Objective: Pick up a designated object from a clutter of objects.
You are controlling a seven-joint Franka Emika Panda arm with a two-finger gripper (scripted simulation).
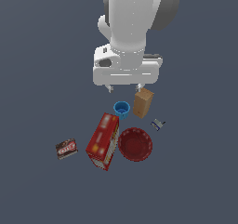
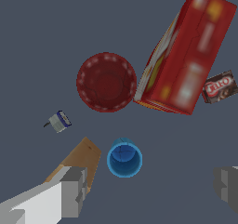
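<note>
The small bright blue cup [image 1: 122,109] stands upright on the dark grey floor, its opening up. It also shows in the wrist view [image 2: 124,159]. My gripper [image 1: 124,88] hangs above it, open and empty, clear of the cup. In the wrist view my gripper [image 2: 151,188] has its fingers [image 2: 74,193] spread wide, and the cup lies between them, nearer the one beside the tan box [image 2: 81,160]. The tan box [image 1: 143,102] stands close by the cup, on the exterior view's right.
A long red carton [image 1: 103,141] [image 2: 188,56] lies in front of the cup. A dark red ribbed bowl [image 1: 135,144] [image 2: 106,82] sits beside the carton. A small dark packet [image 1: 66,148] [image 2: 218,86] and a tiny blue-white item [image 1: 158,123] [image 2: 59,121] lie apart.
</note>
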